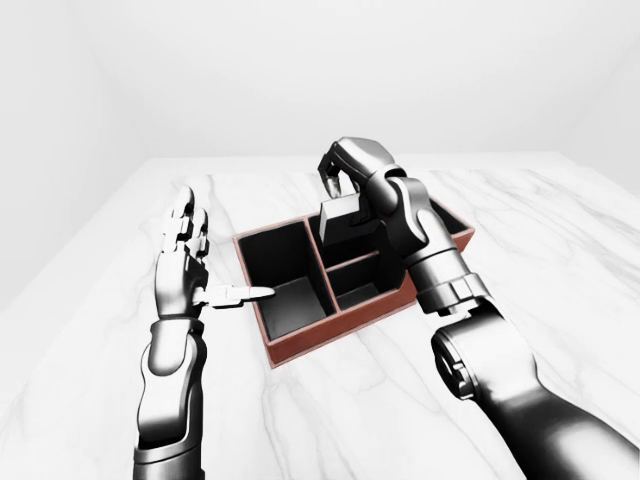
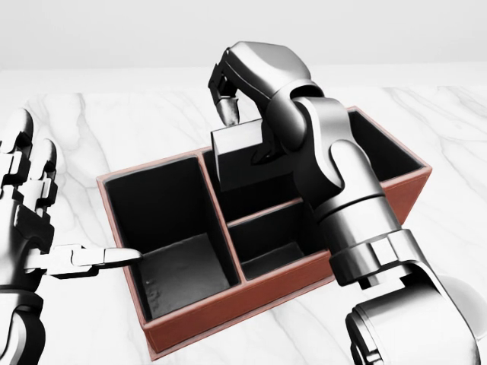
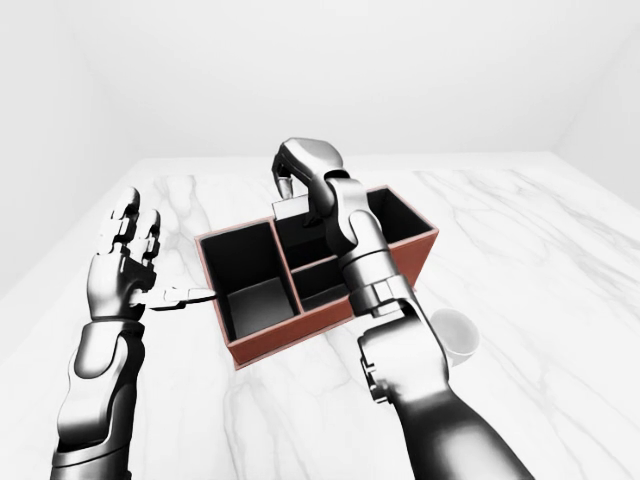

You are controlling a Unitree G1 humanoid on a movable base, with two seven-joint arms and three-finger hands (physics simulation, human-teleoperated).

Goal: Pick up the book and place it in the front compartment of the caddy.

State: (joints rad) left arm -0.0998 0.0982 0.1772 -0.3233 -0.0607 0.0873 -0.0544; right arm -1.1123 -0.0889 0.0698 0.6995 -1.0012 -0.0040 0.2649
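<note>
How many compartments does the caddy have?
4 show. In the head view, the caddy has a long one at left, a small one at lower middle, one at upper middle, where the right hand holds the book, and one at right; the arm may hide more.

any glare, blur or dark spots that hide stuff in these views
Head view: sharp, no blur; bright highlights on the glossy metal right hand; the red-brown caddy has near-black compartments, so the grey book blends into them below. Eye views: soft even light, faint shadows; in the right-eye view a white cup nearly fades into the marble table.
</note>
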